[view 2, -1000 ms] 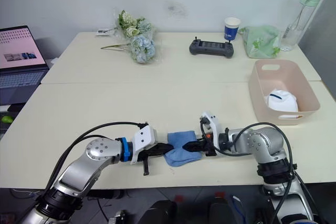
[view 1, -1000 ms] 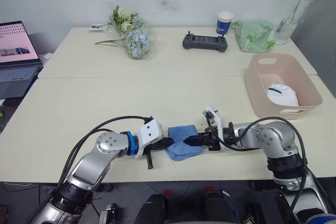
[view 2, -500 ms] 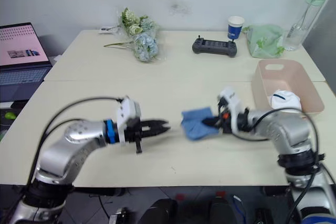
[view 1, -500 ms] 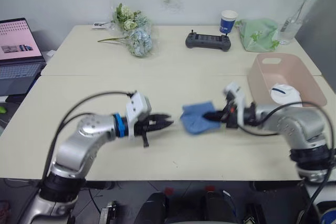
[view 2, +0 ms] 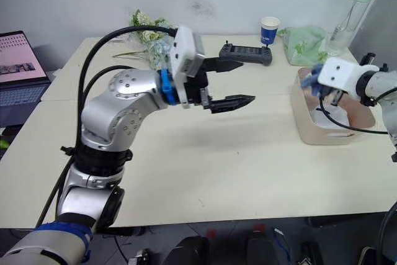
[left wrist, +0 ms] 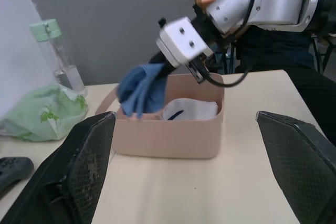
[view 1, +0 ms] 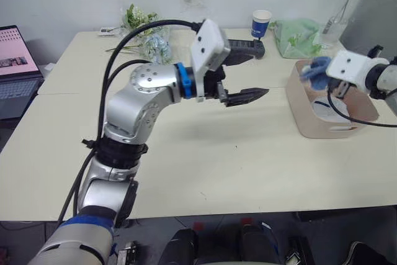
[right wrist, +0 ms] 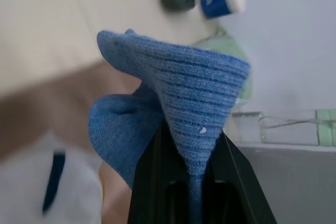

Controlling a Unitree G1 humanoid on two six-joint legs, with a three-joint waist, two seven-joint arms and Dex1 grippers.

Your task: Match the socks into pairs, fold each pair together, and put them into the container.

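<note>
My right gripper [view 1: 324, 76] hangs over the far left end of the pale pink container [view 1: 313, 125], shut on the folded light blue socks [view 1: 315, 71]. The wrist view shows that blue fabric [right wrist: 173, 103] pinched between the black fingers [right wrist: 149, 182]. A white pair with dark trim [view 1: 324, 110] lies inside the tub. My left gripper [view 1: 260, 71] is raised high above the table's middle, pointing toward the container, open and holding nothing. Its wide-spread fingers [left wrist: 79, 166] frame the tub [left wrist: 168, 137] and the hanging blue socks [left wrist: 139, 90].
Along the table's far edge stand a bunch of flowers [view 1: 146, 34], a black controller [view 2: 260, 58], a blue-and-white paper cup [view 1: 261, 23], a pale green bag [view 1: 299, 36] and a clear bottle [view 1: 338, 13]. A laptop [view 1: 13, 60] sits at the far left.
My left gripper opened wide and rose up over the table. My right gripper carried the socks from the front edge to above the container.
</note>
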